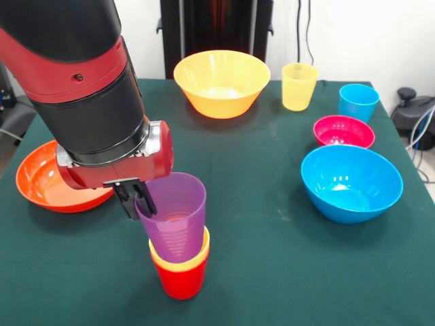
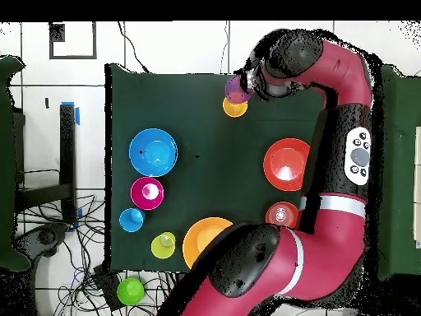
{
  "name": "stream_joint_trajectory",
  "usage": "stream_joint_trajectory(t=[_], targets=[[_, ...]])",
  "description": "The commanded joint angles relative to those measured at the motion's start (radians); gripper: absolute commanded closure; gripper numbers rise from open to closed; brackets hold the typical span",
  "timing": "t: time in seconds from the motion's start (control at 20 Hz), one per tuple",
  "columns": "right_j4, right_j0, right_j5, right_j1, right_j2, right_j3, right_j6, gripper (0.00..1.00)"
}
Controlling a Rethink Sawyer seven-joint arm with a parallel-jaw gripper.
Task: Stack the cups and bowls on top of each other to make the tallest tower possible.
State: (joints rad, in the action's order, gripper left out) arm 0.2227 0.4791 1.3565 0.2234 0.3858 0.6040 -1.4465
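tower (image 1: 179,261): red base, yellow-orange cup, purple cup (image 1: 173,214) seated at table's 6 o'clock | gripper (image 1: 138,198) pinching purple cup's rim | left: two cups, five bowls unstacked

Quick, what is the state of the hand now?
Hand: closed on the rim of the purple cup, which sits in the yellow-orange cup.

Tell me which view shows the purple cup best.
The front view. There the purple cup shows its full side and open rim, tilted in the yellow-orange cup that sits in the red cup, with the gripper on its rim. The overhead view shows the purple cup's round top, partly hidden by the gripper.
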Motion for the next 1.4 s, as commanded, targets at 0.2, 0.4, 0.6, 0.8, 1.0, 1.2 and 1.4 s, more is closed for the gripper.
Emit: stream_joint_trajectory(t=[0.2,0.4,0.6,0.8,1.0,1.2,1.4], targets=[[0.007,-0.034,0.057,0.003,0.048,0.040,0.118,1.00],[0.008,-0.034,0.061,-0.002,0.049,0.036,0.121,1.00],[0.010,-0.034,0.067,0.000,0.047,0.037,0.125,1.00],[0.014,-0.037,0.077,-0.002,0.046,0.031,0.129,1.00],[0.011,-0.036,0.084,0.004,0.043,0.039,0.125,1.00],[0.012,-0.037,0.084,0.004,0.042,0.040,0.126,1.00],[0.014,-0.039,0.092,0.000,0.044,0.030,0.130,1.00]])
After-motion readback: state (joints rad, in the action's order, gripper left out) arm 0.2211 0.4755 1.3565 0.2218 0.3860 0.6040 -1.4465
